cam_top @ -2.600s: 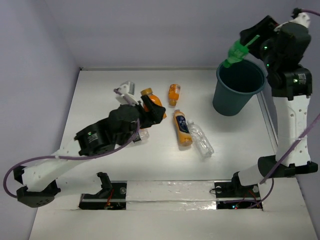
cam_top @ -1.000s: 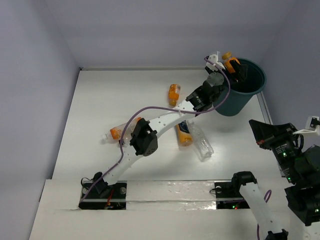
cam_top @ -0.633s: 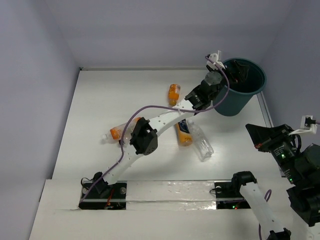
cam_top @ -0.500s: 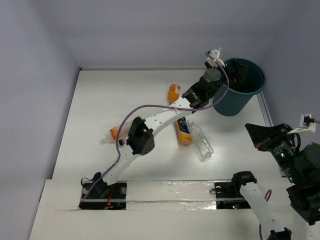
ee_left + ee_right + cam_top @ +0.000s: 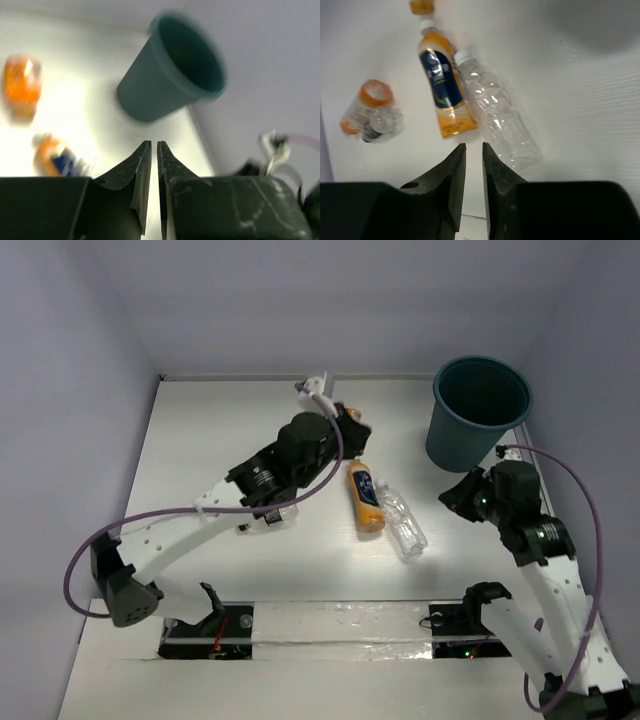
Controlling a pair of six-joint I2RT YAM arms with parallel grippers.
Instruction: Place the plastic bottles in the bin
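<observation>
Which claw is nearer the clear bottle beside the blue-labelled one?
Right. The right claw hovers beside the clear bottle; the left claw is farther, beyond the blue-labelled bottle.

Teal bin stands upright; orange bottle and clear bottle lie side by side.

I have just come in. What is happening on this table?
The robot is collecting plastic bottles into the teal bin. Right now it holds nothing: the left end effector and the right end effector are both closed and empty. An orange bottle with a blue label and a clear bottle lie side by side on the table, not yet binned; another orange-capped bottle lies farther off.
</observation>
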